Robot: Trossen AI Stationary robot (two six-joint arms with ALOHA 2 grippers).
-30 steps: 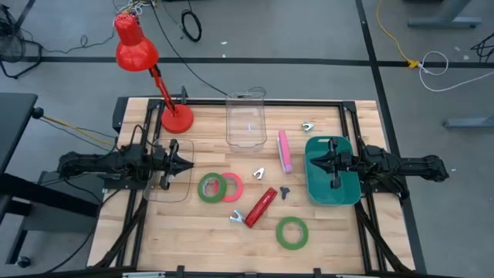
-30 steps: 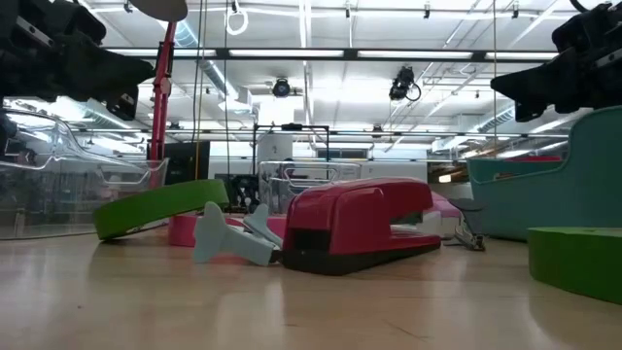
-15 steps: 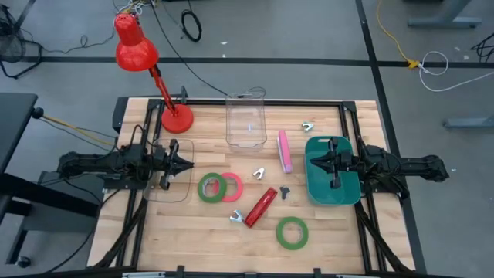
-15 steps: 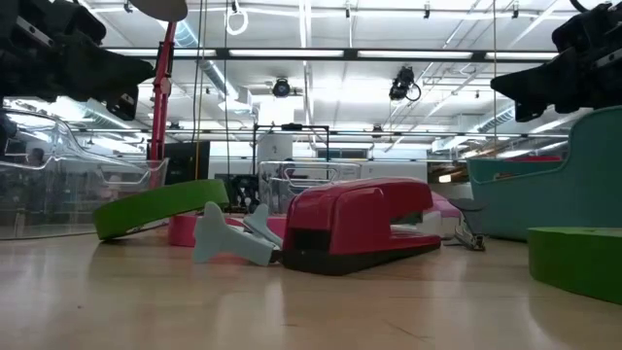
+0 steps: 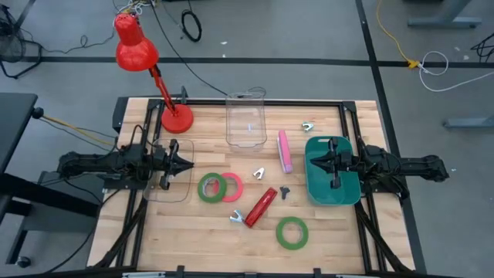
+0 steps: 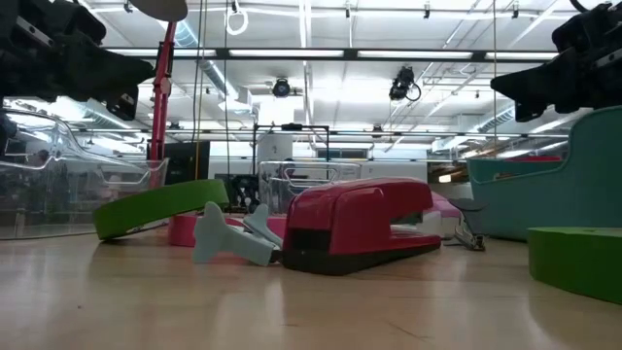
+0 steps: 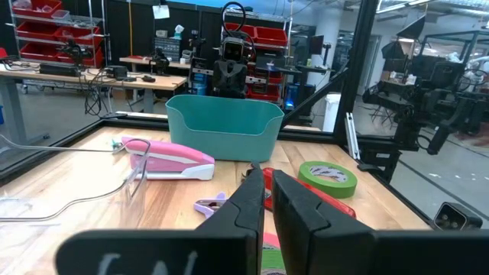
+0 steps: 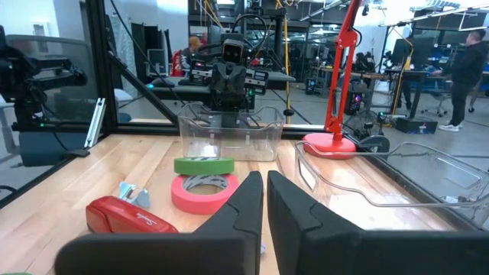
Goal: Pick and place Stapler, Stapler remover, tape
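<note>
**Both arms parked, nothing picked yet**

Nearest, at six o'clock, lies a lone green tape ring point(image 5: 292, 232); the red stapler point(image 5: 261, 206) sits just above it, with the stacked green and pink rings point(image 5: 218, 188) at nine o'clock of it. Left gripper point(image 5: 187, 164) and right gripper point(image 5: 312, 161) hover pressed together, empty. A jaw should spread before descending squarely over the stapler's middle.
</note>
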